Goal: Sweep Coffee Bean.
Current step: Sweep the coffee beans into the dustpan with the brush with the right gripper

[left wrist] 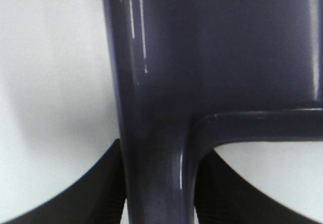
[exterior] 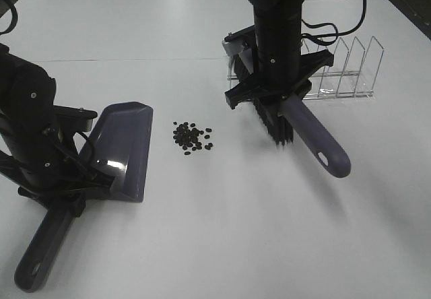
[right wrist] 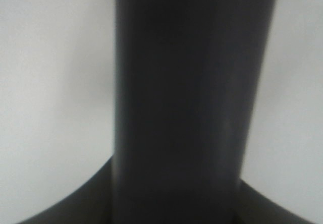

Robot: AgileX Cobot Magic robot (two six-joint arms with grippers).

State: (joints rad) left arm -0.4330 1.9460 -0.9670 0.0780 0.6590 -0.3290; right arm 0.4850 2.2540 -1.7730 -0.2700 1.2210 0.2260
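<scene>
Left pincer clamped on dustpan handle, right pincer clamped on brush handle. Coffee bean cluster on table between them, nearer dustpan. Single beans' axes too small to tell. Brush bristles partly hidden behind right pincer.

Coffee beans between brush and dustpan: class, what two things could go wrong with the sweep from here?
1. The coffee beans lie loose and apart from the dustpan. A fast stroke of the brush could scatter them past its edge.
2. The brush hangs right beside the wire rack, so a wide swing could knock it.
</scene>
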